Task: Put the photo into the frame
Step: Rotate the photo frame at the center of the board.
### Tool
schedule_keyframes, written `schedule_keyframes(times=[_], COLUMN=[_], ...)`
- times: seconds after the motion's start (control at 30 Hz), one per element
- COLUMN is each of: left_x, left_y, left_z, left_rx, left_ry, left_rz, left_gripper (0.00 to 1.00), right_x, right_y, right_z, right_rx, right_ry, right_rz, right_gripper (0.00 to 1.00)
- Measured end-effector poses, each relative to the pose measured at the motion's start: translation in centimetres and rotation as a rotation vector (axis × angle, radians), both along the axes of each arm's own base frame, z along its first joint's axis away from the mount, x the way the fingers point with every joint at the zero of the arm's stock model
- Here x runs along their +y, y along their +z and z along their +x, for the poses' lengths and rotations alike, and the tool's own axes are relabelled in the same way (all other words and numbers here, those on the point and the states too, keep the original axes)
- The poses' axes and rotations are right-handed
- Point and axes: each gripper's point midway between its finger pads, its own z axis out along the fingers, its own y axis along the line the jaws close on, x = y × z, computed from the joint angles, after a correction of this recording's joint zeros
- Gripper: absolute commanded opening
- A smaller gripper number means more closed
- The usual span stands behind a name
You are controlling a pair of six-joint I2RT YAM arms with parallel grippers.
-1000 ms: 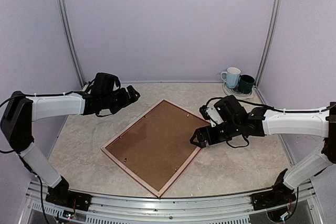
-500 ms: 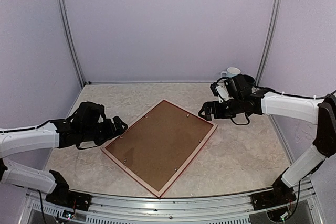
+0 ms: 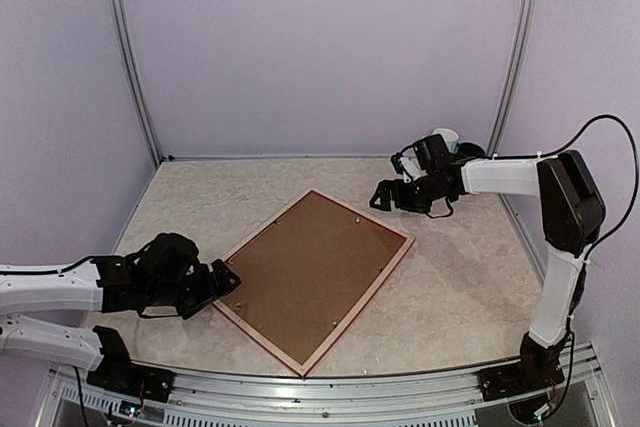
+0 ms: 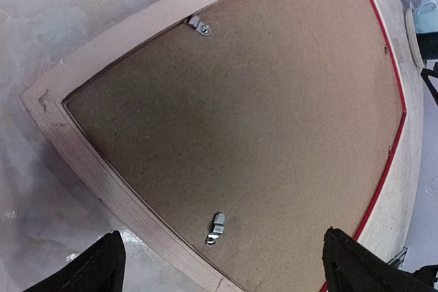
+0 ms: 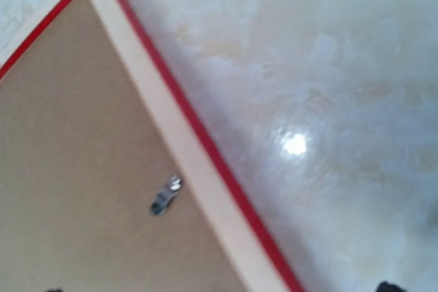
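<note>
Though the marbled table [image 3: 470, 277] carries only a few things, the largest by far is the one frame [image 4: 123, 54], lying face down and turned at an angle in the middle, with its pale wood back upward and a thin red line along its edges. One brown backing board [image 3: 310, 267] sits inside it and fills the opening. The photo shows in no view, and whether it lies under the board cannot be told. Two arms reach in from opposite sides. The left gripper [image 3: 222, 280] hangs low just beside the frame's near-left corner, its fingers [image 4: 102, 268] spread wide and holding nothing. The right gripper [image 3: 381, 195] is near the far-right corner; its wrist view catches only dark tips at the bottom edge, far apart, with nothing between them. One pale mug [image 3: 445, 135] stands at the back right, mostly hidden behind the right arm. Smallest are the metal clips along the board's edge: two [image 4: 200, 25] [image 4: 215, 228] are plain in the left wrist view, and one [image 5: 165, 196], blurred, in the right.
</note>
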Motion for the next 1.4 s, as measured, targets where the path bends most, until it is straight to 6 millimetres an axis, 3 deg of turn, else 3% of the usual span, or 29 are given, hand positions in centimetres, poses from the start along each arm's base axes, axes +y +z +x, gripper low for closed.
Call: schedule_keyframes(times=[0.23,0.6,0.7,0.9,1.17,1.4], left_x=[0.5,0.3,0.3,0.7,1.8,1.6], left_y=[-2.2,-3.6,-3.7,-3.7,-3.8,-4.1], left_z=[-1.5,-1.0,-0.3,1.5,4.3,7.0], left_rx=[0.061,0.072,0.06,0.041,0.015,0.006], left_ry=[0.03,0.055,0.064,0.089,0.112,0.093], left_rz=[-0.001,0.019,0.024,0.041,0.084,0.158], left_gripper=[0.99,0.99,0.99,0.99,0.99,0.99], right_x=[0.1,1.0,0.8,0.6,-0.6,-1.5], right_y=[-2.6,-4.4,-5.6,-5.5,-5.5,-5.6], right_z=[0.6,-0.3,-1.4,-3.0,-6.9,-9.9], right_rx=[0.055,0.096,0.123,0.11,0.133,0.147], right_ry=[0.025,0.08,0.092,0.11,0.109,0.093], right_rz=[0.018,0.061,0.067,0.092,0.102,0.081], right_gripper=[0.98,0.97,0.97,0.96,0.95,0.95])
